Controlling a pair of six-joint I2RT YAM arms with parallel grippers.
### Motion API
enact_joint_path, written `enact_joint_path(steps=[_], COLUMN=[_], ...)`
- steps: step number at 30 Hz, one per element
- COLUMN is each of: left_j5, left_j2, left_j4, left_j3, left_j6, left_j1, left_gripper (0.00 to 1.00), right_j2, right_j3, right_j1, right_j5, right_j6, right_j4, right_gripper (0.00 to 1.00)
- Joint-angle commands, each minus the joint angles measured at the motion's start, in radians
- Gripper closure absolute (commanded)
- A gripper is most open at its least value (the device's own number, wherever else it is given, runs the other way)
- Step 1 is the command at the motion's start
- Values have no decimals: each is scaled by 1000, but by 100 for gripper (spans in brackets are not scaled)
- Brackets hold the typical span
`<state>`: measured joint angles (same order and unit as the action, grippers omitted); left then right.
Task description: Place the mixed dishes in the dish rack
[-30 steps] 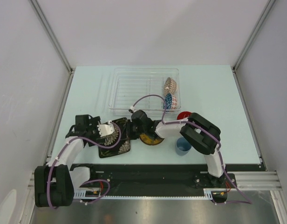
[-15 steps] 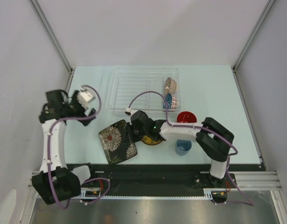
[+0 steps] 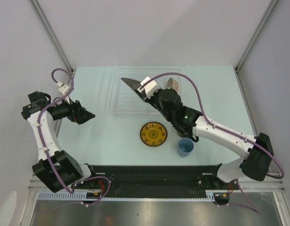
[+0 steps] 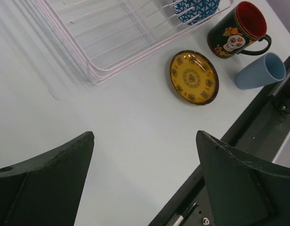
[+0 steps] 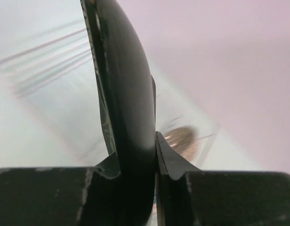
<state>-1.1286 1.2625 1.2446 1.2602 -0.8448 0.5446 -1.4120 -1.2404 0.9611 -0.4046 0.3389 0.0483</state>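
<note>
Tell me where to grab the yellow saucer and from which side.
Likely its rim at the left edge, from above at a slant. The yellow saucer lies flat, face up, offering only that lip; the light-blue cup sits on its right. The open left gripper is nearest that side.

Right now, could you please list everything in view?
clear ribbed plastic dish rack: one, transparent, far middle of table
black square floral plate: one, black, on edge over the rack
beige patterned bowl: one, beige, rack's right end
blue patterned bowl: one, blue, rack's right end
yellow round saucer: one, yellow, table before rack
red-inside dark mug: one, dark, beside saucer
small light-blue cup: one, light blue, beside mug
left tool: one, black, open, empty
right tool: one, black, shut on plate
</note>
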Motion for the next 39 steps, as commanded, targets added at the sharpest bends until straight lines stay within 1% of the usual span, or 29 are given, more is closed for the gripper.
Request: enact_joint_path(steps=[1, 3, 4, 6, 9, 10, 12, 14, 25, 29, 35, 39], left_j5=[-94, -97, -103, -108, -114, -115, -117, -117, -132, -132, -134, -138], left_j2=[-29, -28, -23, -6, 24, 32, 54, 73, 117, 121, 138, 140], left_j4=[-43, -89, -99, -108, -112, -117, -126, -142, -195, -209, -223, -218], left_j3=[-71, -100, -119, -125, -125, -125, -130, -131, -150, -148, -147, -142], left_j6=[56, 91, 96, 96, 93, 92, 92, 95, 101, 108, 112, 108], left_j1=[6, 6, 5, 3, 3, 2, 0, -2, -14, -17, -21, -25], left_gripper=[5, 5, 5, 6, 6, 6, 6, 6, 6, 7, 7, 7], right_j2=[-73, -152, -181, -257, -315, -329, -347, -346, -439, -464, -458, -464], right_j3=[-60, -70, -80, -138, -159, -160, -178, -191, -255, -272, -268, -261], right_j1=[-31, -77, -94, -149, -206, -219, -252, -268, -320, -337, -344, -355], right_j5=[-85, -51, -40, -22, 45, 90, 128, 188, 280, 280, 267, 263], right_j6=[663, 826, 923, 974, 1041, 1058, 1020, 971, 956, 939, 894, 905], right_j4=[-523, -609, -680, -705, -729, -732, -717, -662, -575, -530, -459, -469], right_gripper=[100, 100, 100, 100, 100, 100, 100, 100, 100, 100, 100, 100])
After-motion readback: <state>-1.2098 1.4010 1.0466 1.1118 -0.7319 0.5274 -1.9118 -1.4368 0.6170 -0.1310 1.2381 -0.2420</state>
